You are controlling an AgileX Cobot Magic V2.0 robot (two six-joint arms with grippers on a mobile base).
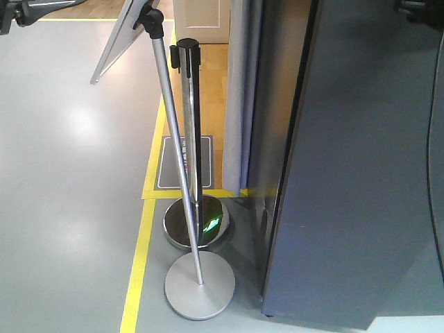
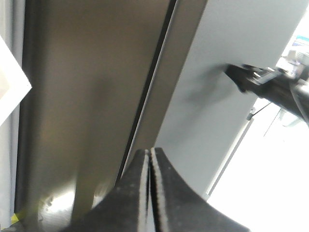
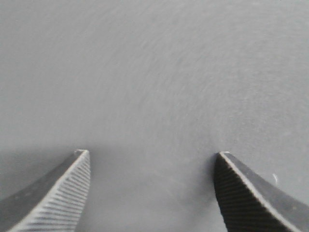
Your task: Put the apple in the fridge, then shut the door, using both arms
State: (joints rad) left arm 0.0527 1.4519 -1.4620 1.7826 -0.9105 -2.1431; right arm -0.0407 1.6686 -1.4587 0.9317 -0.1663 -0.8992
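The fridge (image 1: 274, 104) stands at the right of the front view, and its dark grey door (image 1: 361, 173) fills most of that side. A thin dark seam runs between the door (image 2: 212, 96) and the fridge side (image 2: 87, 96). My left gripper (image 2: 149, 151) is shut and empty, pointing at that seam. My right gripper (image 3: 152, 154) is open, its two fingertips (image 3: 82, 155) close against the flat grey door face (image 3: 154, 72). The left wrist view also shows the right gripper (image 2: 244, 77) up against the door. The apple is out of view.
Left of the fridge stand a chrome barrier post (image 1: 189, 139) and a sign stand (image 1: 173, 159) with a tilted board (image 1: 125, 35), their round bases (image 1: 200, 284) on the floor. Yellow floor tape (image 1: 142, 243) and a grey partition panel (image 1: 236, 97) are nearby.
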